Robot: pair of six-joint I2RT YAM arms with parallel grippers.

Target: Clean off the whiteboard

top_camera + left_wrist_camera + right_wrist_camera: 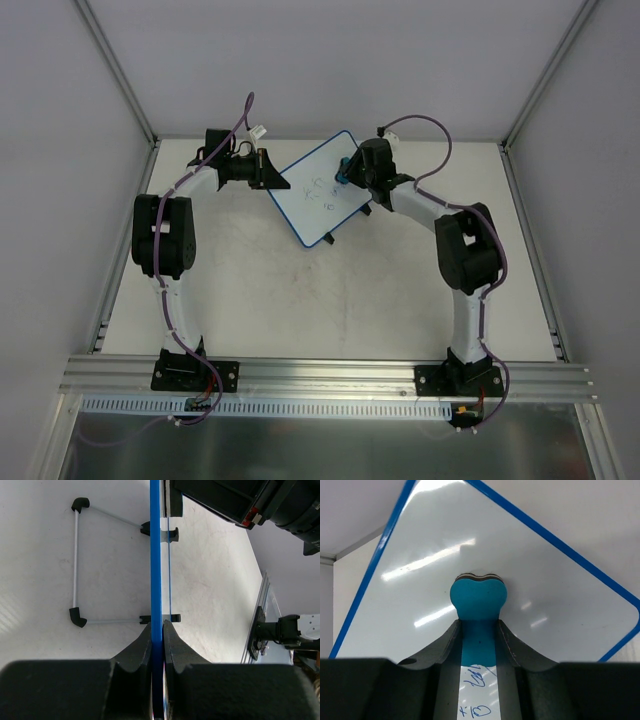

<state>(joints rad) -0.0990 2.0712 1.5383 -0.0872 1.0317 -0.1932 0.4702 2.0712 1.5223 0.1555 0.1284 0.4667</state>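
The whiteboard (322, 195) is white with a thin blue rim and stands tilted at the back of the table. Blue handwritten marks (479, 699) show on its face. My left gripper (270, 180) is shut on the board's left edge; in the left wrist view the blue rim (156, 580) runs edge-on between the jaws, with two black clip feet (172, 534) beyond. My right gripper (345, 172) is shut on a teal bone-shaped eraser (478, 605), whose head presses against the board's face (535, 570) near its upper part.
A wire stand with black corner caps (76, 560) lies behind the board on the white table (330, 300). Grey enclosure walls and aluminium posts (120, 70) ring the table. An aluminium rail (330, 375) runs along the near edge.
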